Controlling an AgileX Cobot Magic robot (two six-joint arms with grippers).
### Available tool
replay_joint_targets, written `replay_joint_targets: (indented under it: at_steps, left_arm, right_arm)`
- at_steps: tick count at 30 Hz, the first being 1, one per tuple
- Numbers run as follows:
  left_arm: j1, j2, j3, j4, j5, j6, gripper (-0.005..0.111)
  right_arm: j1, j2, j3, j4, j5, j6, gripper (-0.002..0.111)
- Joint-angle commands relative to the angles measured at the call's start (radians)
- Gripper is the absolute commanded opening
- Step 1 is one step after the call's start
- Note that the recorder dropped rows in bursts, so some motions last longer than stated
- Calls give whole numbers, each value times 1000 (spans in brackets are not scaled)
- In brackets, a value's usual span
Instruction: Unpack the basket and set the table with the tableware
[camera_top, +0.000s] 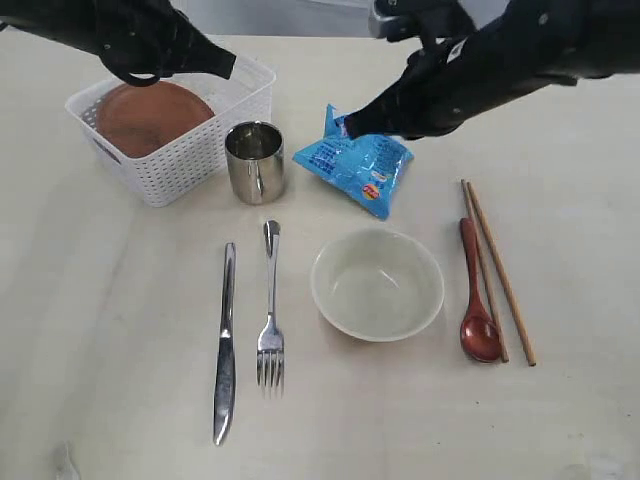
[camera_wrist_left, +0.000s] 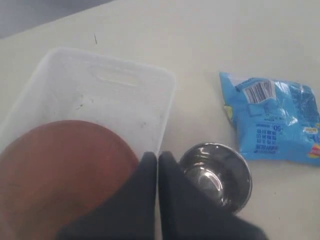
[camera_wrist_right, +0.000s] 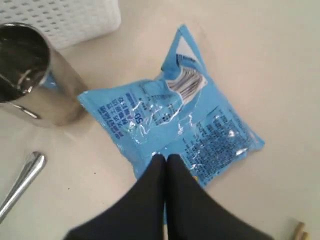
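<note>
Checking both wrist feeds first: the left gripper (camera_wrist_left: 157, 160) has its jaws pressed together with nothing between them. It hangs over the rim of the white basket (camera_top: 190, 160), on the side toward the steel cup (camera_top: 255, 160). On the right gripper (camera_wrist_right: 166, 160) the jaws are likewise closed and empty, with the tips over the edge of the blue snack packet (camera_wrist_right: 175, 125). I cannot tell whether they touch it.

The basket sits at the far left of the table (camera_top: 100, 330). The reddish-brown plate (camera_top: 150, 115) lies inside it, not yet set out. The cup stands upright just beside the basket, and the snack packet lies near the cup on its other side.

Nearer the camera in the exterior view I log a row, left to right:
- knife (camera_top: 226, 345)
- fork (camera_top: 270, 310)
- cream bowl (camera_top: 377, 285), upright
- dark red spoon (camera_top: 477, 300)
- wooden chopsticks (camera_top: 497, 270), with the spoon lying against them
</note>
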Motion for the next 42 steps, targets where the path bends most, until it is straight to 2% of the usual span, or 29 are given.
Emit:
replay_joint_targets:
  at_steps: [1, 5, 10, 13, 17, 19, 20, 24, 25, 28, 33, 42]
  left_arm:
    - [2, -10, 4, 14, 67, 1, 2]
    - [41, -10, 4, 26, 101, -89, 2]
    - [162, -8, 0, 33, 122, -210, 2]
    - [231, -8, 0, 33, 207, -222, 2]
    - [273, -8, -2, 33, 243, -222, 3]
    - [279, 3, -33, 36, 290, -207, 12]
    - [279, 16, -60, 35, 322, -189, 21]
    - [279, 111, -210, 36, 497, -137, 67]
    - [279, 134, -241, 46, 528, -134, 70]
    - [279, 211, -332, 81, 614, -136, 67]
    - [279, 316, -429, 87, 605, -140, 64]
    - [279, 382, -457, 94, 600, -140, 64]
  right_arm:
    - [-34, -173, 36, -88, 51, 7, 0]
    - [-84, -296, 98, -93, 47, 4, 0]
    - [-120, -392, 134, -92, -1, 3, 0]
    - [-120, -426, 144, -92, 0, 3, 0]
    - [-120, -443, 148, -92, 0, 3, 0]
    - [-120, -443, 148, -92, 10, 3, 0]
    - [-120, -443, 148, -89, 14, 3, 0]
    - [-120, -443, 148, -84, 26, 3, 0]
    - [-120, -443, 148, -84, 31, 3, 0]
    - [-120, -443, 148, -84, 32, 3, 0]
    - [-120, -443, 148, -84, 33, 3, 0]
    - [-120, -443, 148, -84, 31, 3, 0]
